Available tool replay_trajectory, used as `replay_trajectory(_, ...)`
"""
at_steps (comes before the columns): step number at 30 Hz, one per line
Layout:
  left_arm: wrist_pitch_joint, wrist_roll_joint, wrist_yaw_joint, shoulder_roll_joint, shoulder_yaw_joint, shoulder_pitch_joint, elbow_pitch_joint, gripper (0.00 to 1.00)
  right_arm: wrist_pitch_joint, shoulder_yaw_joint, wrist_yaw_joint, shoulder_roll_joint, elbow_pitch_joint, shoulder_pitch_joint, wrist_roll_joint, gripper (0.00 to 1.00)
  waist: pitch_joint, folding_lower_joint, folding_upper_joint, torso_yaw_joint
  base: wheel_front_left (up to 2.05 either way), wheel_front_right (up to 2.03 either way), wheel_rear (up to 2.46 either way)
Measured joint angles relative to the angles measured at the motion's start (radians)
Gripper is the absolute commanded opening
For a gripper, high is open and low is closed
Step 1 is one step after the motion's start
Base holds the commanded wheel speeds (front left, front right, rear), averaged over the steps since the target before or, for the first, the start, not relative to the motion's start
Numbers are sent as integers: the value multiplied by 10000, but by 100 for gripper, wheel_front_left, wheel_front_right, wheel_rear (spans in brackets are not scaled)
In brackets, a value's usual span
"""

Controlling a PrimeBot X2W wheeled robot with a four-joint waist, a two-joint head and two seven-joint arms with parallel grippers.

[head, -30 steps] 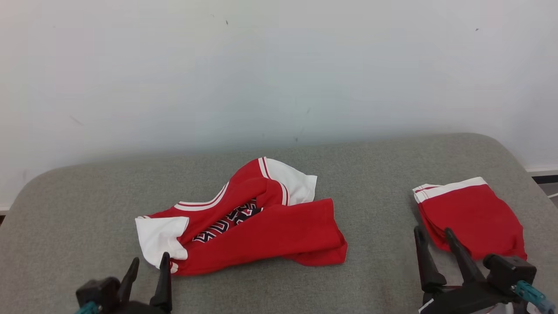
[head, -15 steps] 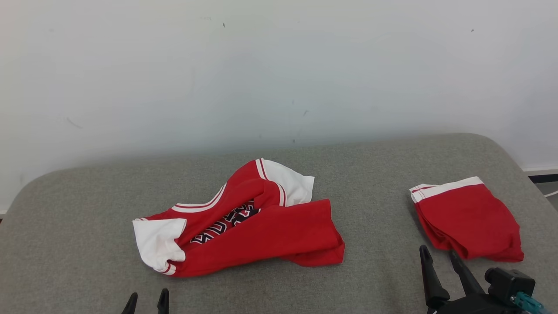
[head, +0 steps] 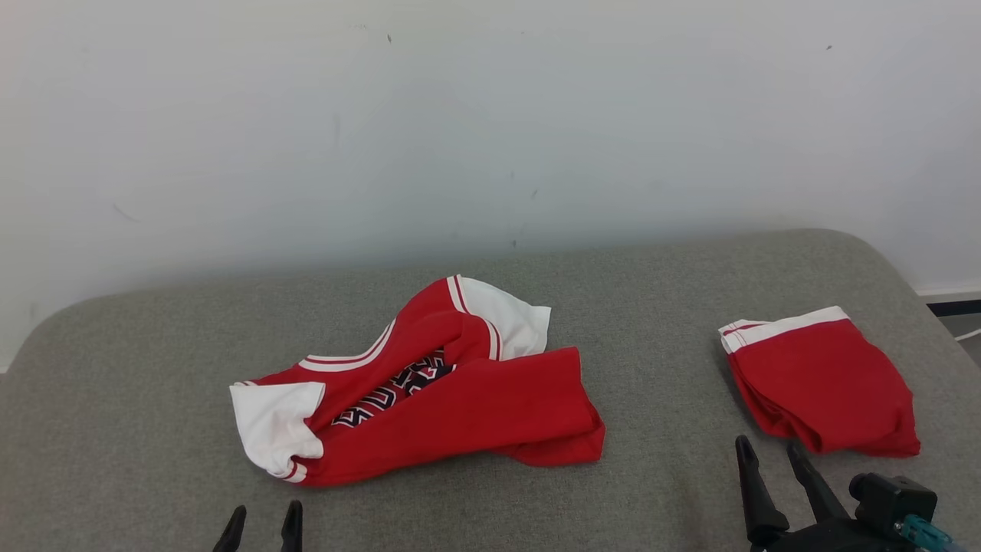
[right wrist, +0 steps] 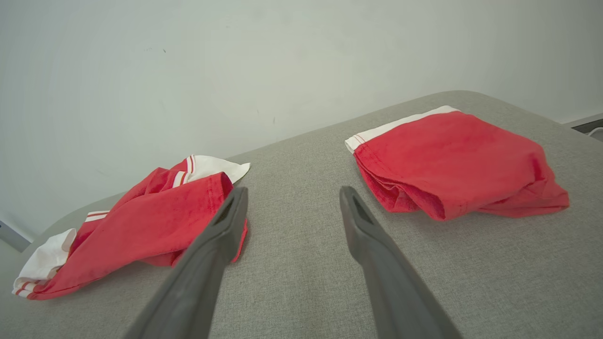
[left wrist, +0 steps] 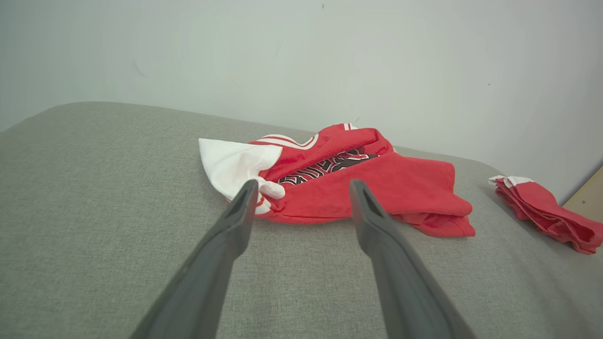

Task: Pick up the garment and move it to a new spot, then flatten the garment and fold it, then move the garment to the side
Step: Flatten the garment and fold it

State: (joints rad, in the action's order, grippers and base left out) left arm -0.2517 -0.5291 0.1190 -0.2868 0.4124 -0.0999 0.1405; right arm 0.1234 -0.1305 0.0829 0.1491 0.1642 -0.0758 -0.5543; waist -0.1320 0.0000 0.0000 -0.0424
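Note:
The garment (head: 490,402) is a crumpled red shirt with white sleeves and dark lettering, lying mid-surface on a grey padded top (head: 659,307). My left gripper (head: 262,515) is open at the bottom edge, its tips just short of the white sleeve and touching nothing. In the left wrist view the left gripper (left wrist: 302,186) points at the garment (left wrist: 400,188) with empty jaws spread wide. My right gripper (head: 769,448) is open at the lower right, away from the shirt. In the right wrist view the right gripper (right wrist: 293,190) holds nothing, and the garment (right wrist: 141,226) lies to its left.
A second red garment (head: 828,376), folded with a white band, lies at the right of the surface, just beyond my right fingertips; the folded garment (right wrist: 452,155) also lies right of those fingers. A pale wall (head: 490,115) rises behind. The surface's rounded right edge (head: 912,284) drops off.
Both grippers have drawn back toward the view's bottom edge, the left one down to just its fingertips. The whole picture shifted slightly, so the camera moved. The garments lie as before.

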Motion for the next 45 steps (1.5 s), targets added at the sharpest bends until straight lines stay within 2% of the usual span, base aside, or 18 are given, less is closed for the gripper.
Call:
replay_trajectory(7,6,42,38,-2,-77,0,-290,100,-2,-40,-38,10,12,12,0,100,68,1,1,3,0,0,0)
replay_trajectory(11,389,77,38,-40,42,126,-259,100,-130,-240,-142,144,10,153,33,100,207,1,1,36,0,0,0)
replay_trajectory(17,1726,201,-50,-63,368,1911,823,100,-972,-874,-382,430,176,1175,322,100,486,1,0,185,0,0,0)
replay_trajectory(20,2784,328,-136,27,667,3277,1693,100,-1939,-1546,-642,554,571,1751,566,100,756,1,1,299,0,0,0)
replay_trajectory(26,4420,311,-150,441,913,5000,3053,100,-3478,-2353,-892,642,1310,3093,903,100,1283,2,1,465,0,0,0)
replay_trajectory(30,5436,326,-140,454,1011,5772,3847,100,-4293,-2692,-1020,516,1716,4314,1007,100,1736,2,1,521,0,0,0)
replay_trajectory(38,6709,531,-115,995,1101,7161,5078,100,-5352,-2731,-1058,336,2792,5105,1016,100,2594,3,2,676,0,0,0)
replay_trajectory(45,7208,640,-46,1162,1099,7649,5745,100,-5728,-2894,-1358,119,3244,5429,859,100,2889,3,2,975,0,0,0)
